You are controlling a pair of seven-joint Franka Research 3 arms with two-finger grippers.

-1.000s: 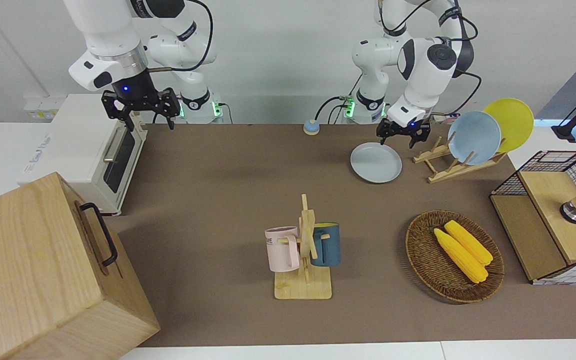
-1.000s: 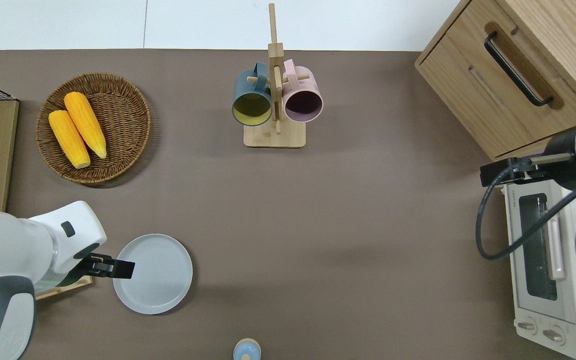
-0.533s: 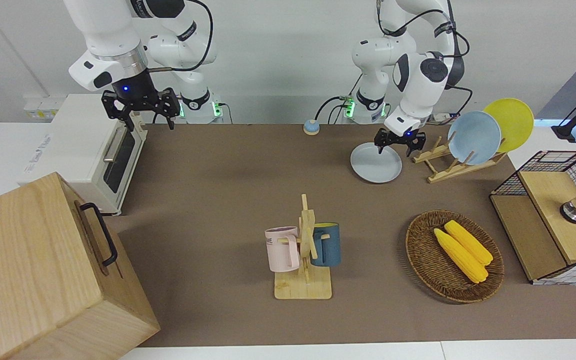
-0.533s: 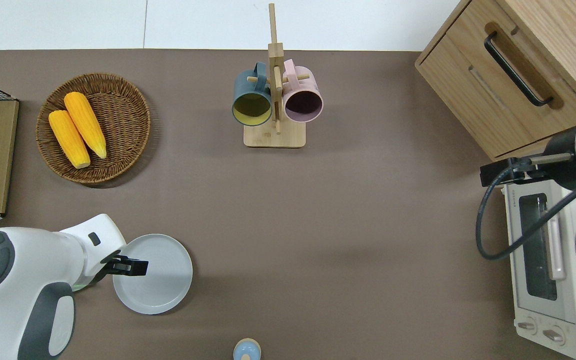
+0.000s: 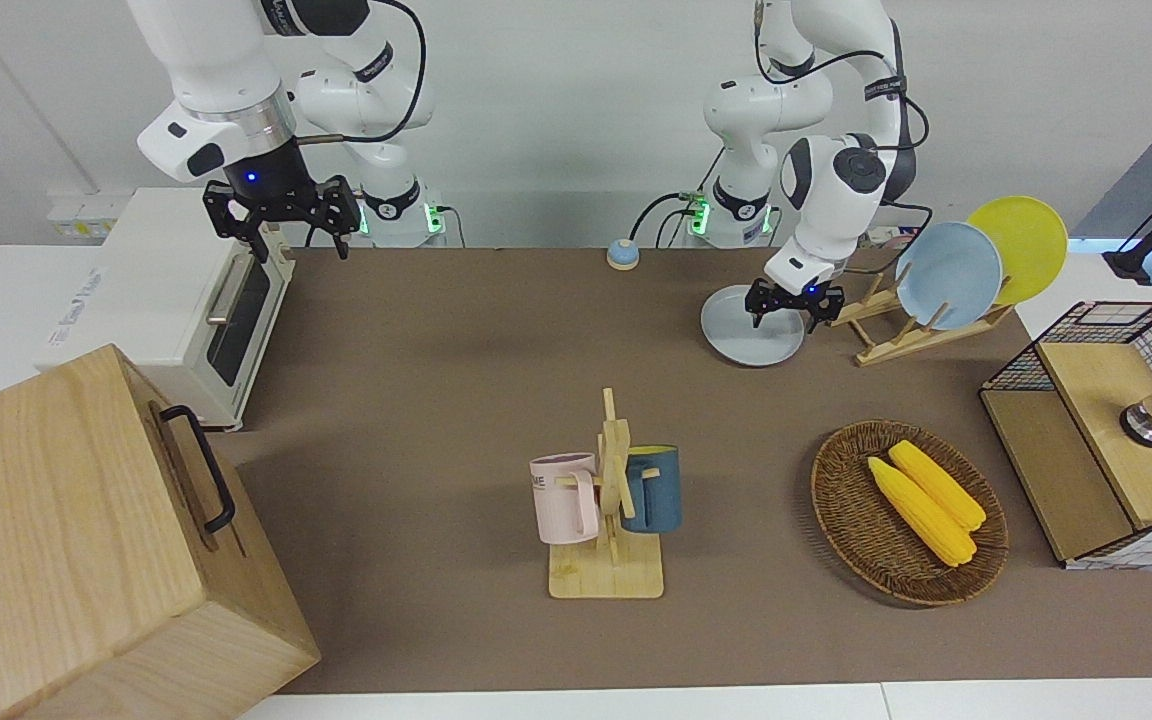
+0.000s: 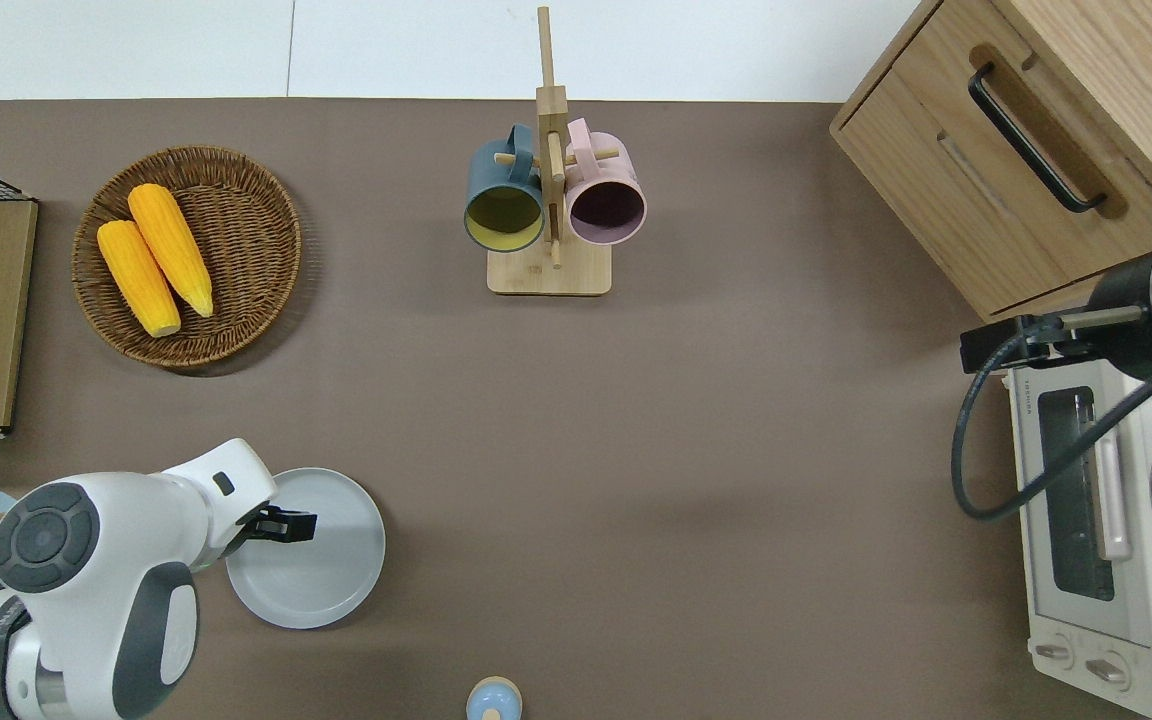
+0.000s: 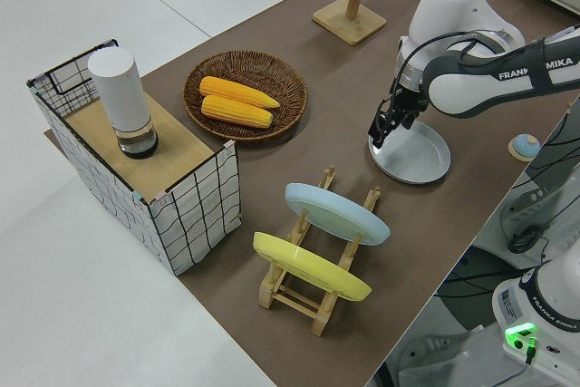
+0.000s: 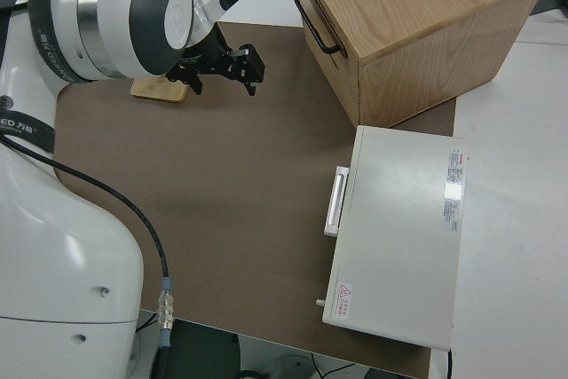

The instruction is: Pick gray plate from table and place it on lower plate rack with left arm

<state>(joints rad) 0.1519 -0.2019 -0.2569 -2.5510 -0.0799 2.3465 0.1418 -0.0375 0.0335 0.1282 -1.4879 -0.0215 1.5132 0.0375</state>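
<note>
Now left tool (image 5: 784, 306) (fingers spread) over gray plate (image 5: 748, 337) rim, rack-side

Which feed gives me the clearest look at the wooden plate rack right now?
The left side view: the plate rack shows whole, with the light-blue plate and the yellow plate in its slots. The front view shows it at an angle. The overhead view hides it under the left arm; the right side view misses it.
</note>
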